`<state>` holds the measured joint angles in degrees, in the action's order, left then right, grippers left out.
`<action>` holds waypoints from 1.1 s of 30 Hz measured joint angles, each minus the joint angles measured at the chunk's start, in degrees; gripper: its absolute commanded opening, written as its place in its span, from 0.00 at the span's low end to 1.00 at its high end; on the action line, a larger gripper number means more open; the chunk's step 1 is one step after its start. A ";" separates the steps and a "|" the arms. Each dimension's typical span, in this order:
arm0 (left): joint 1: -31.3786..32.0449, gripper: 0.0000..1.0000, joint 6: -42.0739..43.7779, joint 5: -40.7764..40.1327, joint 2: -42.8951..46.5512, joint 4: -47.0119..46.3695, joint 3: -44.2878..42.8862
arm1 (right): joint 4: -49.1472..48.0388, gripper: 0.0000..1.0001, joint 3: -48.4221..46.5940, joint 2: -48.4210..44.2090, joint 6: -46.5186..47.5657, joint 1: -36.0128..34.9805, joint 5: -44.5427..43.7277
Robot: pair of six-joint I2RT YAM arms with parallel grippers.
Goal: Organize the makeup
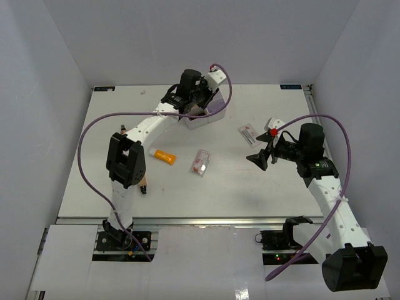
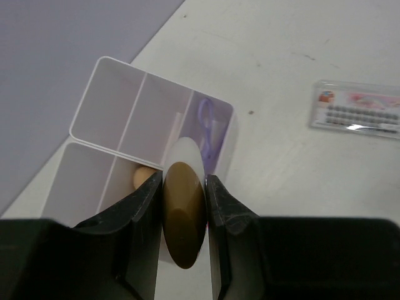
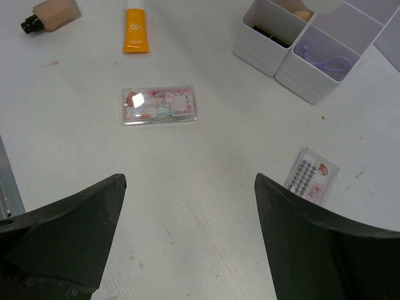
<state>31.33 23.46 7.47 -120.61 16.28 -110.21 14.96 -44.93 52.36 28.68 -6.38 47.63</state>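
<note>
My left gripper (image 2: 185, 182) is shut on a gold-brown, oval-ended piece of makeup (image 2: 184, 219) and holds it over the white six-compartment box (image 2: 125, 106) at the back of the table. In the top view that gripper (image 1: 197, 103) hangs above the box (image 1: 209, 115). One compartment holds a beige sponge (image 2: 144, 178). An orange tube (image 1: 165, 156), a clear pink palette (image 1: 201, 163), a white-red packet (image 1: 248, 133) and a tan bottle (image 1: 144, 185) lie on the table. My right gripper (image 3: 189, 181) stands open above bare table, with the packet (image 3: 312, 176) a little farther back.
A purple looped item (image 3: 325, 62) lies in another compartment of the box (image 3: 265, 53). The left arm's elbow (image 1: 126, 159) hangs over the table beside the orange tube. White walls close in the table at the back and at both sides.
</note>
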 measured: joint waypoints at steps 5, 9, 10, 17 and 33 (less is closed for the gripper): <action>-1.64 0.00 6.14 -0.04 -6.41 -1.84 -3.04 | 0.12 0.90 0.01 -0.83 0.20 0.83 0.38; -2.41 0.00 8.51 1.55 -9.24 -4.73 -5.01 | 0.20 0.90 0.02 -0.59 0.23 1.29 0.41; -2.51 0.00 9.04 1.78 -9.62 -5.11 -5.51 | 0.20 0.90 0.02 -0.43 0.22 1.35 0.42; -2.86 0.02 12.92 2.87 -10.45 -8.51 -6.40 | 0.39 0.90 0.02 0.62 0.20 2.06 0.49; -2.99 0.12 19.85 7.93 -15.61 -12.46 -6.38 | 0.43 0.90 0.05 1.57 0.18 2.65 0.64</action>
<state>28.34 43.31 15.40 -136.22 3.82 -116.60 15.40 -44.88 53.93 28.86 -3.73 48.27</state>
